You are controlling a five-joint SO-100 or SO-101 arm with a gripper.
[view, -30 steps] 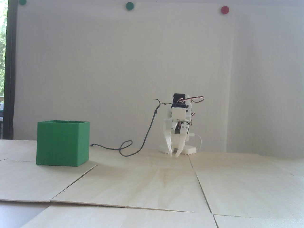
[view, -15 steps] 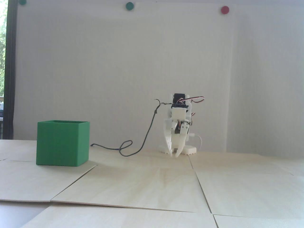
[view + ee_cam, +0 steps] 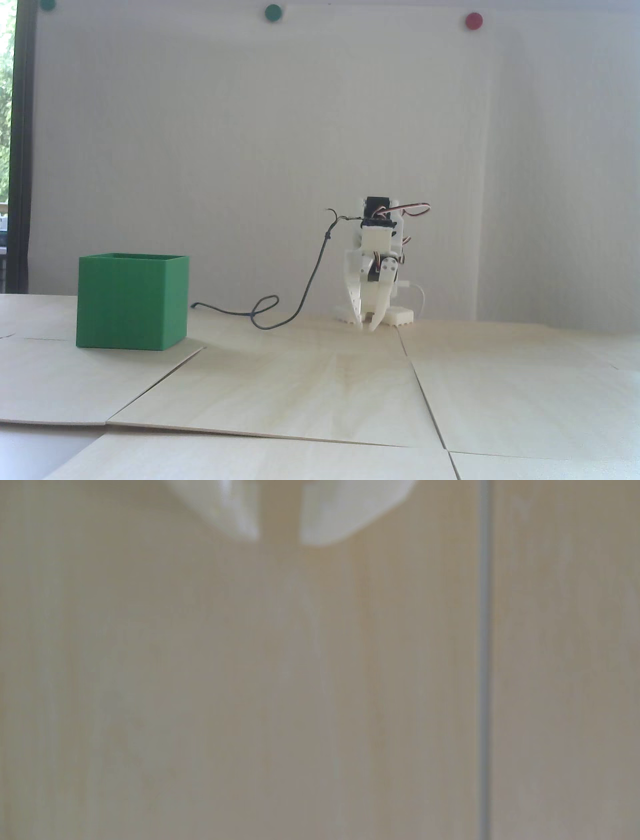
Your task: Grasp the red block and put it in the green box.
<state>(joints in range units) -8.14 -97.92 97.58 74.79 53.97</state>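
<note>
The white arm is folded low, its claw (image 3: 365, 327) pointing straight down, tips slightly parted and empty.

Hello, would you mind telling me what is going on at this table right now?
A small white arm sits folded at the back of the table, its gripper pointing down with a narrow gap between the fingertips and nothing between them. The green box stands apart, to its left in the fixed view. No red block shows in either view.
</note>
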